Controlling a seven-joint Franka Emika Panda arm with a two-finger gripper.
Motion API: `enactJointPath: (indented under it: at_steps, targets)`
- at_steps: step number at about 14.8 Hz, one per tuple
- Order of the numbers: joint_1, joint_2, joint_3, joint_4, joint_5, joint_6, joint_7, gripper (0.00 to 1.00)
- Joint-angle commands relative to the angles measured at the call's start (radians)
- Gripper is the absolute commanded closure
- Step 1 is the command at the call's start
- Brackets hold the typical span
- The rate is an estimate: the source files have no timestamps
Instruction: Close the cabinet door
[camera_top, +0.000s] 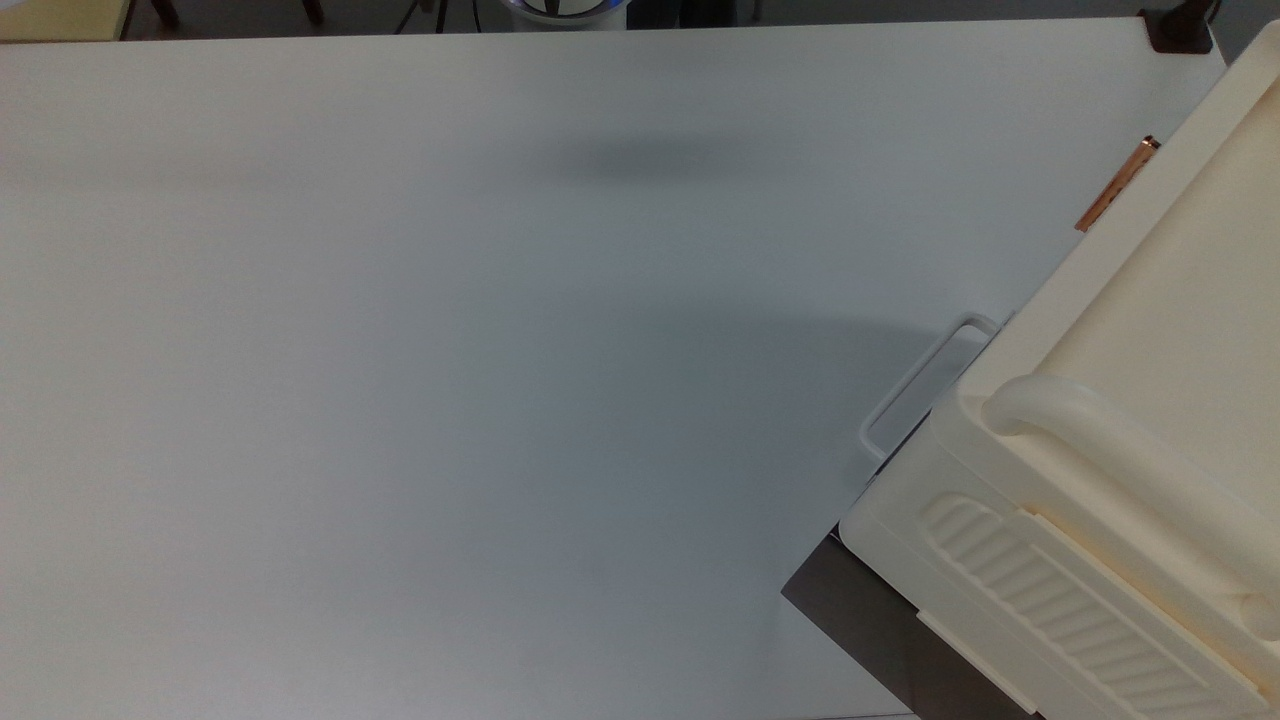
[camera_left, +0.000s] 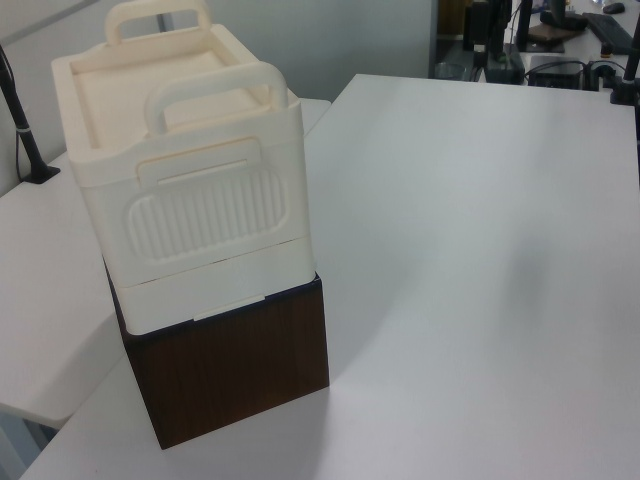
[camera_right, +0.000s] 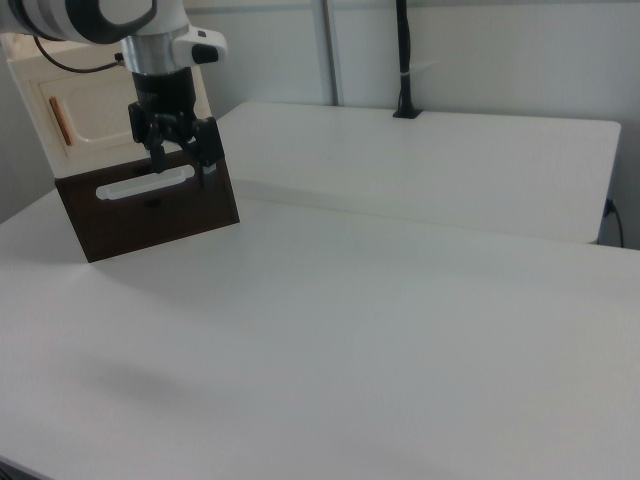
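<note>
The cream-white cabinet (camera_left: 190, 190) sits on top of a dark brown wooden base (camera_left: 235, 370) at one corner of the white desk (camera_top: 450, 380). In the left view it stands at the left view's left, showing its ribbed side panel (camera_left: 205, 215) and two thick rounded handles (camera_left: 215, 85) on top. In the top view it fills the top view's lower right corner, and a slim copper-orange bar handle (camera_top: 1117, 184) shows along its edge facing the open desk. In the right view the cabinet door (camera_right: 95, 115) is at the right view's upper left, a cream panel with a recessed rectangular inset and the copper bar handle (camera_right: 61, 121) near its left edge; the panel looks flush with the cabinet front. A white handle (camera_right: 146, 184) runs across the brown base below it. The gripper (camera_right: 180, 160) hangs from the white arm (camera_right: 100, 15) in front of the cabinet, level with the join between door and base, pointing downward. The fingers are open. A black pole (camera_right: 403, 60) stands clamped at the far desk.
</note>
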Motion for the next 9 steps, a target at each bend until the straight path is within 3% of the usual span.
enactJointPath:
  at_steps: [1, 4, 9]
  targets:
    - [0.011, -0.023, -0.063, -0.026, -0.007, -0.017, -0.182, 0.00]
    - [0.069, -0.014, -0.125, -0.023, -0.007, -0.017, -0.151, 0.00]
    - [0.074, -0.002, -0.134, -0.020, -0.008, -0.019, -0.081, 0.00]
